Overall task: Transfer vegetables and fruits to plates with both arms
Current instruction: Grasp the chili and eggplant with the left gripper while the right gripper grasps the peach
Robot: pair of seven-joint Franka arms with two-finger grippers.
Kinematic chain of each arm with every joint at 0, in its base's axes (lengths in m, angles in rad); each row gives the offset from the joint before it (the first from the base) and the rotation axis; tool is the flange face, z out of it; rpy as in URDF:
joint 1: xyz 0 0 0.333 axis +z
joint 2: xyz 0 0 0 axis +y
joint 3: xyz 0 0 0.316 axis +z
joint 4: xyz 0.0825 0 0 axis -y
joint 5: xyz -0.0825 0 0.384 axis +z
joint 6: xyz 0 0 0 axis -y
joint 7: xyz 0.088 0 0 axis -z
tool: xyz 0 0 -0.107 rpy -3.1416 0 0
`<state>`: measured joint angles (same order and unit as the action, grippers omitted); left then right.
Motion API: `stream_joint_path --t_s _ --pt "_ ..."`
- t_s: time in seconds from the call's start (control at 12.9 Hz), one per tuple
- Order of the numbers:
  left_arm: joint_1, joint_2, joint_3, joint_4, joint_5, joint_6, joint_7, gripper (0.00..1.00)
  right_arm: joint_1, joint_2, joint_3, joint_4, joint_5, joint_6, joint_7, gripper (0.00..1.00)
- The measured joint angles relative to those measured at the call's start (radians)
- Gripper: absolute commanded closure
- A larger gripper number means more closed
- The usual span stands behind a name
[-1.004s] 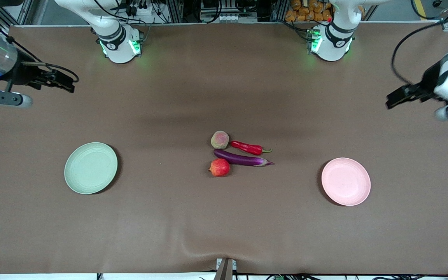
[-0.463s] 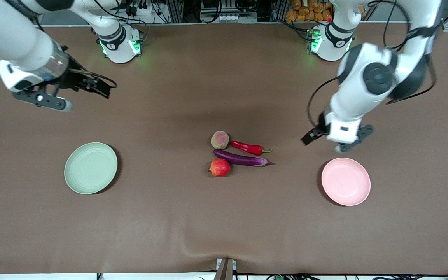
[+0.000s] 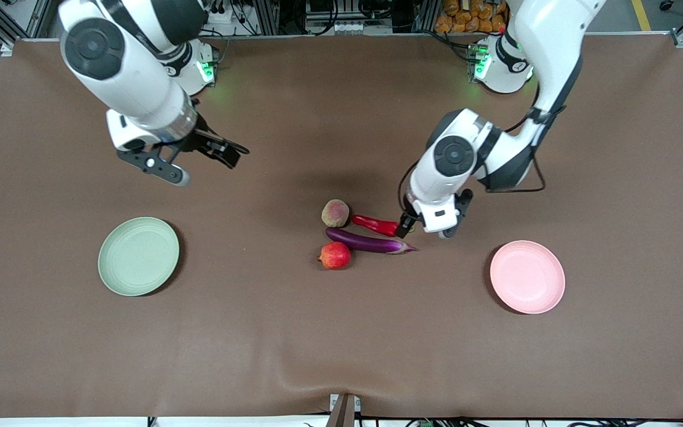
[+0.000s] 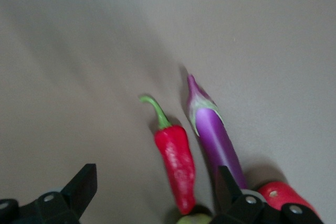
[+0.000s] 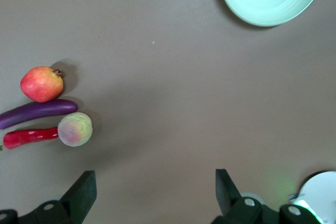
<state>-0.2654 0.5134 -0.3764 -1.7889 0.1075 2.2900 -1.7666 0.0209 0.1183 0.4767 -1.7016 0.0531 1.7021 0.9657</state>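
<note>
No legible text, labels, brand marks, numbers or signs anywhere in the three views. Small dark markings present on the arm bases (image 3: 498, 62) beside the green indicator lights, too small to read.
</note>
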Motion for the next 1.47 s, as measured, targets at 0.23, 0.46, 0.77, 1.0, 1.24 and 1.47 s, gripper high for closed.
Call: stream_joint_path --t_s 0.23,0.46,0.77,1.0,1.24,1.47 --pt "-0.027 0.096 0.003 0.031 0.006 0.074 -0.115 0.00 0.039 0.093 0.005 -0.005 0.008 0.094 0.128 0.00" --pt "-0.050 0.146 0.012 0.040 0.018 0.143 -0.212 0.00 0.081 0.208 0.005 -0.011 0.060 0.261 0.253 0.00" --pt "-0.101 0.166 0.052 0.027 0.083 0.217 -0.334 0.00 0.086 0.324 -0.001 -0.008 0.160 0.435 0.283 0.00" --pt "-0.102 0.183 0.064 0.020 0.104 0.284 -0.375 0.00 0.066 0.400 -0.022 0.035 0.301 0.467 0.271 0.00" --pt "-0.102 0.189 0.070 0.015 0.108 0.345 -0.398 0.00 0.064 0.496 -0.030 0.101 0.373 0.489 0.260 0.00" --pt "-0.120 0.202 0.091 -0.002 0.117 0.368 -0.398 0.00 0.076 0.538 -0.027 0.125 0.402 0.526 0.260 0.00"
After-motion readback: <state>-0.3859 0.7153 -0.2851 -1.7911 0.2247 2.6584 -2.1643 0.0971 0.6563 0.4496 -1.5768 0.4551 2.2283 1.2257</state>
